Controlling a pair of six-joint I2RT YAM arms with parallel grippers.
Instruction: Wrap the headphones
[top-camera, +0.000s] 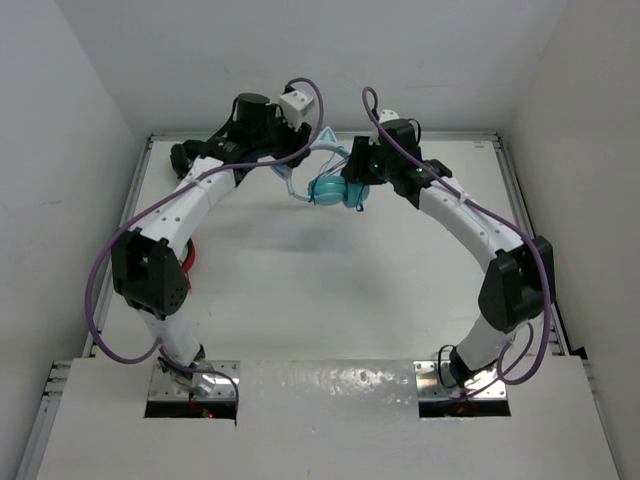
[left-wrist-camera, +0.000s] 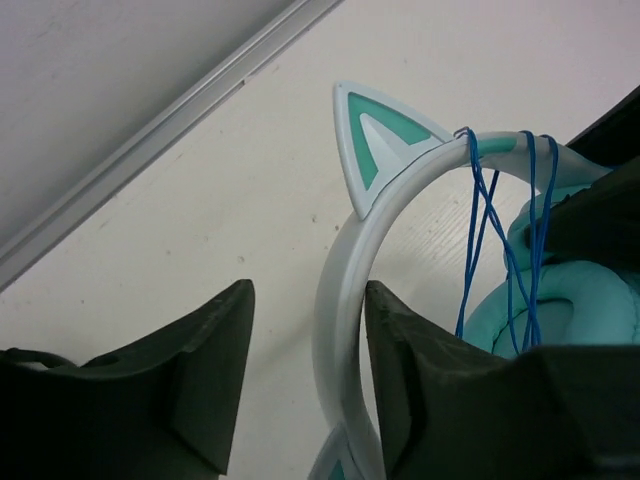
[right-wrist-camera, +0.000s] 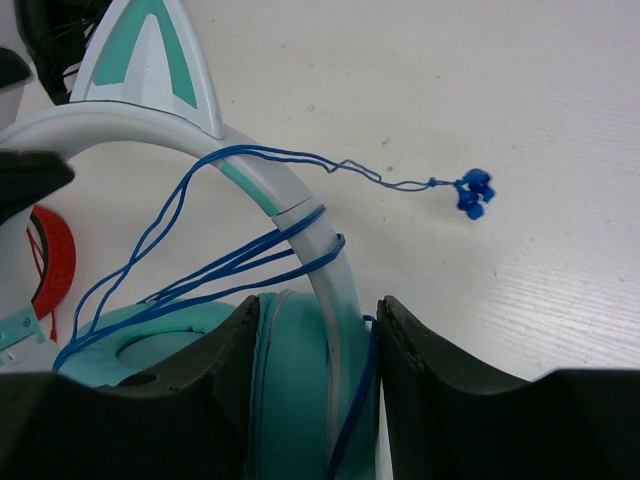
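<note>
The teal headphones (top-camera: 328, 188) with a pale cat-ear headband hang over the far middle of the table, between both arms. My left gripper (left-wrist-camera: 308, 290) stands open around the headband (left-wrist-camera: 345, 270); the band rests against the right finger, with a gap to the left one. My right gripper (right-wrist-camera: 318, 305) is shut on a teal ear cup (right-wrist-camera: 290, 380) and the band's arm. The thin blue cable (right-wrist-camera: 230, 265) is looped several times round the headband. Its loose end with the blue plug (right-wrist-camera: 470, 193) trails out to the right over the table.
A red coiled bundle (top-camera: 190, 258) lies by the left arm, also seen as the red bundle (right-wrist-camera: 55, 265) in the right wrist view. A black object (top-camera: 182, 157) sits at the back left. A raised rail (left-wrist-camera: 150, 140) borders the table.
</note>
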